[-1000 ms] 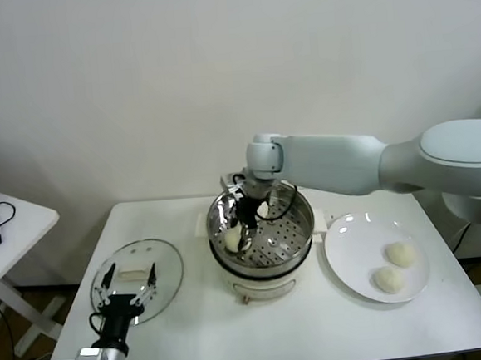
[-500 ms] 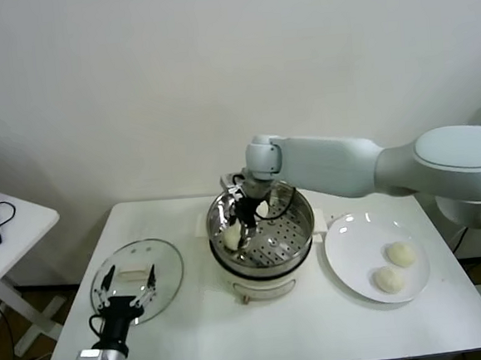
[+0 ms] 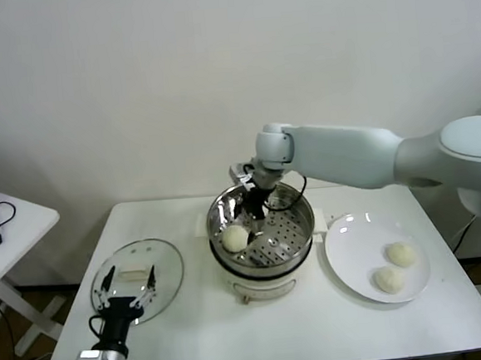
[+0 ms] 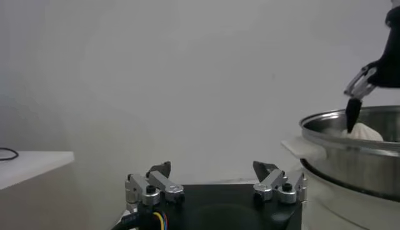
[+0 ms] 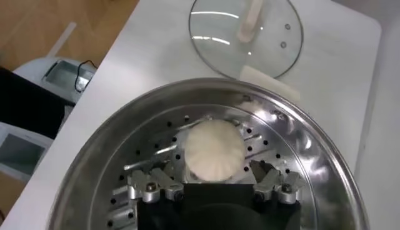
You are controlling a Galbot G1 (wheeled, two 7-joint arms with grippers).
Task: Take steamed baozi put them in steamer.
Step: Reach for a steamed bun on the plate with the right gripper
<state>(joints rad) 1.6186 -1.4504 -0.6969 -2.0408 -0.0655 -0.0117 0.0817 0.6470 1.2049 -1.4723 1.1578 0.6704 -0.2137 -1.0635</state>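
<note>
One baozi (image 3: 235,238) is seated on the steamer (image 3: 298,225) floor – released, since the right tool (image 3: 255,210) is held above it, fingers apart. Two baozi remain on the plate (image 3: 346,247). The left tool (image 3: 125,282) – fingers apart – is parked over the lid (image 3: 168,265).

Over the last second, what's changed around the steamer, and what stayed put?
The right gripper has opened, let go of one steamed baozi on the steamer floor, and lifted back toward the rear rim. Unchanged: two baozi on the white plate, the glass lid, and the left gripper, open over the lid.
</note>
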